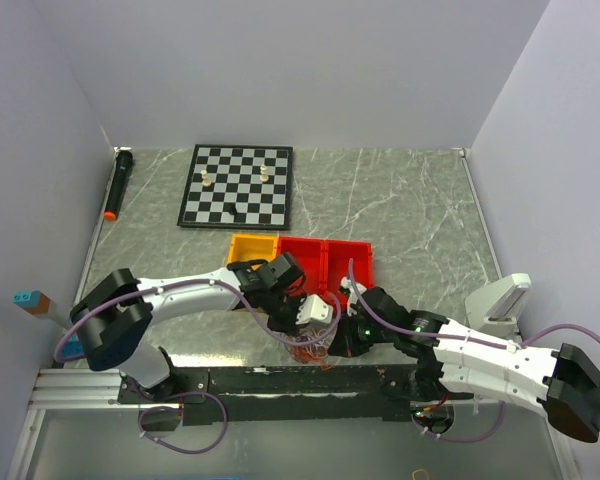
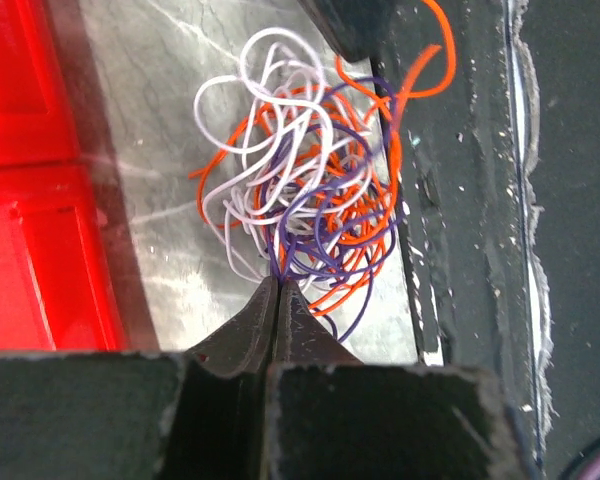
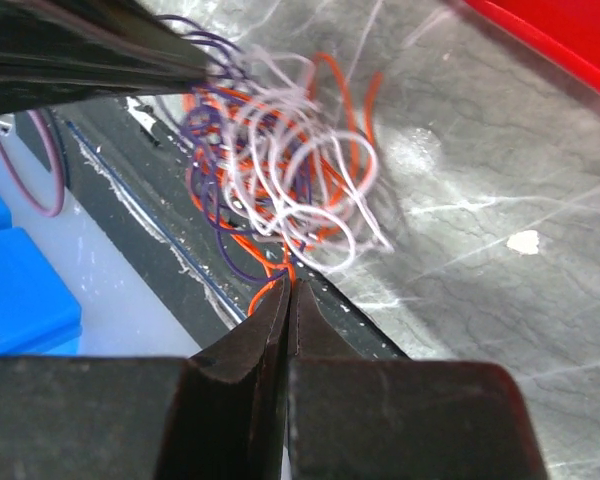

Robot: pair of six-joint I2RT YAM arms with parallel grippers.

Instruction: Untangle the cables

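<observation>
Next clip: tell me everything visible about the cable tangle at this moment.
The cables are one loose knot of very thin, flexible wires, orange-red, white and purple, looped over each other. The bundle lies on the grey marbled table at its near edge, partly over the black rail, near the red bins. The left gripper is shut with purple and white strands running into its tips; the right gripper is shut where an orange strand meets its tips.
</observation>
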